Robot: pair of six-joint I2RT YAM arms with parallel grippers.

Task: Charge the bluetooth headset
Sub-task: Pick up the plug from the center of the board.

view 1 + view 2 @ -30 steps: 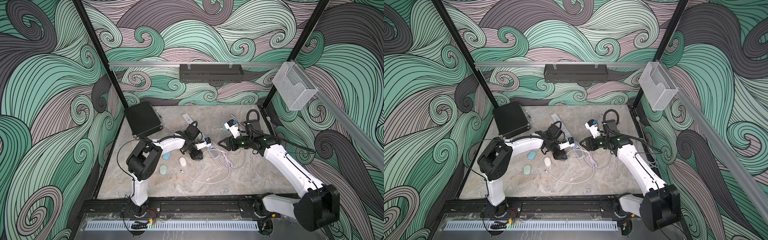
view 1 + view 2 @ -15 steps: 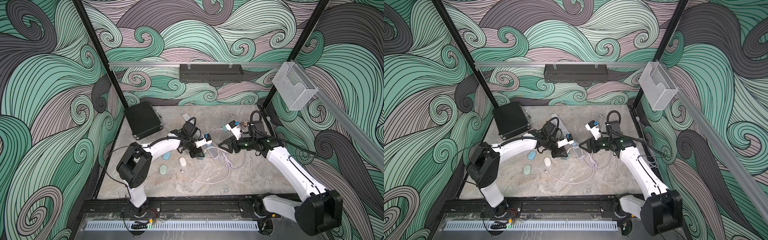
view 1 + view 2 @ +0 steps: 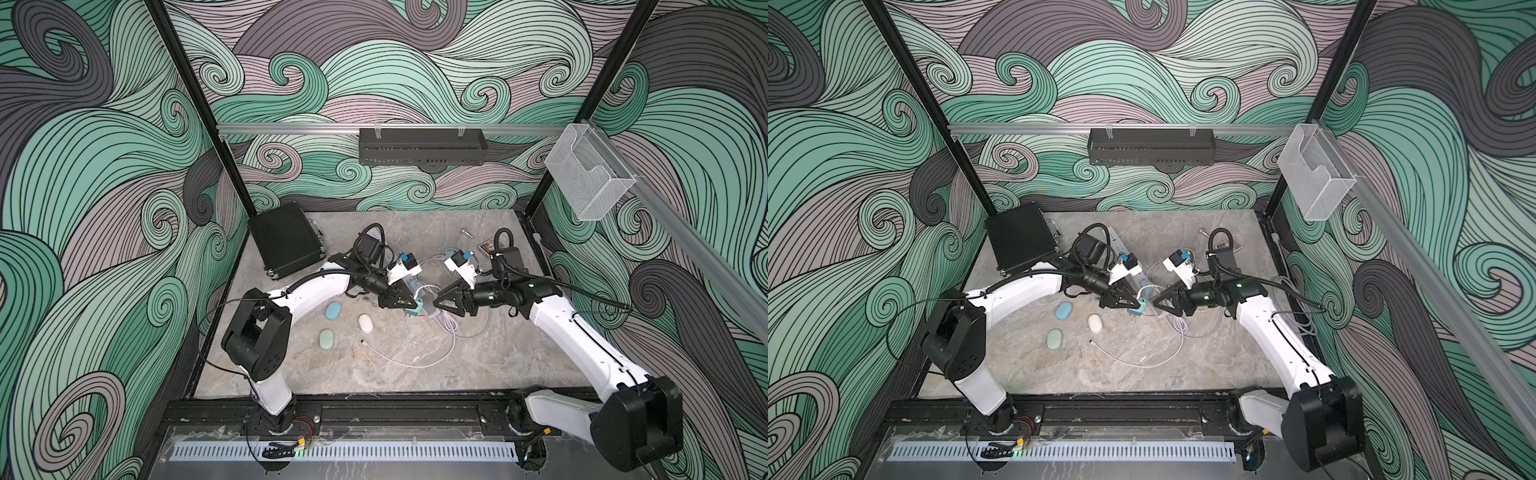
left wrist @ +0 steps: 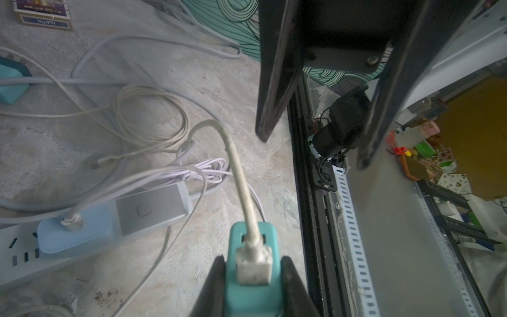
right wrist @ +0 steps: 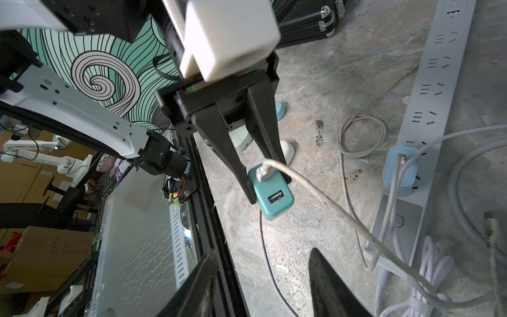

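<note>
Near the power strip (image 5: 428, 90), the left pincer (image 5: 268, 188) pinches a teal charger (image 5: 274, 200) with a white cable (image 5: 315, 186) plugged in, while the right pincer (image 5: 262, 251) hangs spread and empty.

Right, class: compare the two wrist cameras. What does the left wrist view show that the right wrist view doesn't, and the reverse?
Only the left wrist view: a card box lying on the table beyond the cables.

Only the right wrist view: the black case, a white oval case beyond the left pincer, and the spare USB port on the teal charger.

Both: the left pincer shut on the teal charger, the off-white cable plugged into it, and the power strip carrying a light blue adapter.
</note>
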